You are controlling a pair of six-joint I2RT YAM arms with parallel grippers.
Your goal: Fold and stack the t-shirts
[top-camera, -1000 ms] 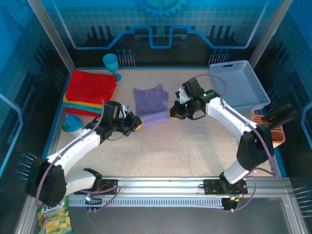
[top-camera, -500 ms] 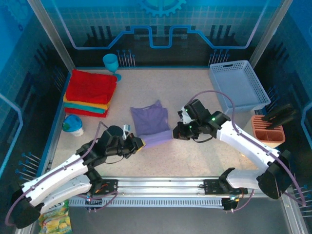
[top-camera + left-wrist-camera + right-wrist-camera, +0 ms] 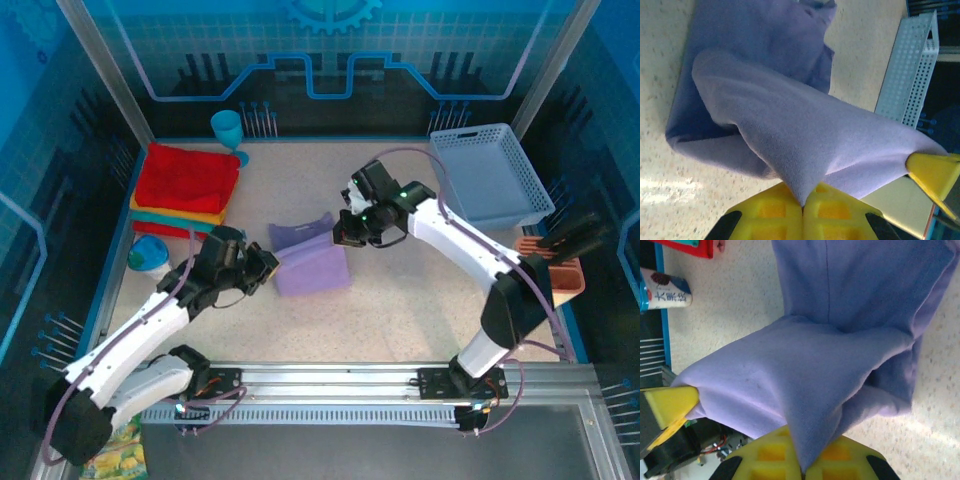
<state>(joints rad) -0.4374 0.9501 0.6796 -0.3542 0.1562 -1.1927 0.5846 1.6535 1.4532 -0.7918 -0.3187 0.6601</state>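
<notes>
**Task item.** Lavender-purple cloth t-shirt (image 3: pixel 312 268) lies mid-table on the speckled beige table (image 3: pixel 390 320), between the two arms. One edge is lifted clear of the surface and strung between the grippers. The rest lies on the table beneath it, doubled along the near side.

**Grips.**
- Left gripper (image 3: pixel 268 265): its wrist view shows the yellow fingers (image 3: pixel 775 210) pressed together, with a corner of the raised edge pinched in the seam.
- Right gripper (image 3: pixel 345 228): also clamped, fingers (image 3: pixel 835 455) closed on the opposite corner.
- Each wrist view catches the other gripper's yellow fingertip at the far end of the taut cloth.

**Change from half a second back.**
- Both grippers then sat closer to the arm bases, drawing the near hem toward them with the shirt spread flat.
- Both now stand farther out, with the hem carried up and over the shirt body.
- The right gripper has gone about as far as the left, and the held edge runs on a slant.

**Hard to make out.**
- From above, the gripper bodies mask both pinch points.
- The wrist views cut their own fingers off at the bottom edge.
- Which face of the shirt is uppermost cannot be told.

**Surroundings.**
- Folded red cloth t-shirt (image 3: pixel 187 177) tops a stack at far left, well apart. The yellow-orange t-shirt (image 3: pixel 172 211) and teal t-shirt (image 3: pixel 172 220) show only as edge strips beneath it.
- A printed can (image 3: pixel 148 255) stands near the left arm.
- A pale blue plastic lattice basket (image 3: pixel 490 172) sits at far right.
</notes>
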